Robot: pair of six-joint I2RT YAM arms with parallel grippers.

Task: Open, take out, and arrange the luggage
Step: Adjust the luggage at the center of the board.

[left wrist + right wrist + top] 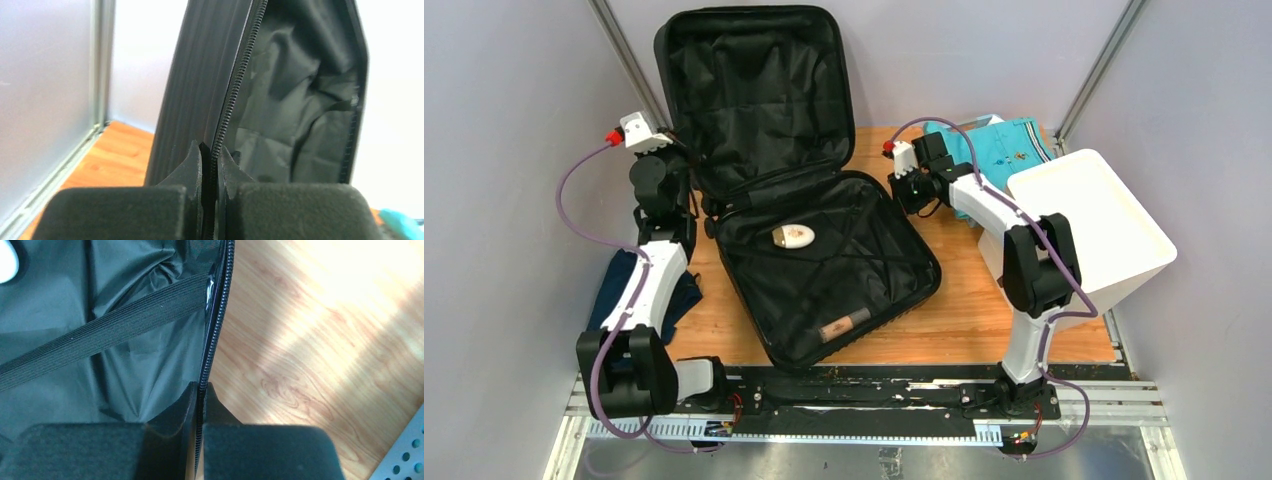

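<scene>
We see the worktop (pixel 969 300) carrying the luggage (pixel 876 218), open with its lid standing upright. Our left tool (pixel 209 156) is clenched on the lid's left zipper edge. Our right tool (pixel 200 390) grips the base's right zipper rim.

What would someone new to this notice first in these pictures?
The black luggage lies open in the middle of the wooden table, lid upright at the back, with a cream oval item and a brown tube in its base. The left fingers pinch the lid's zipper edge, and the right fingers pinch the base's rim.
</scene>
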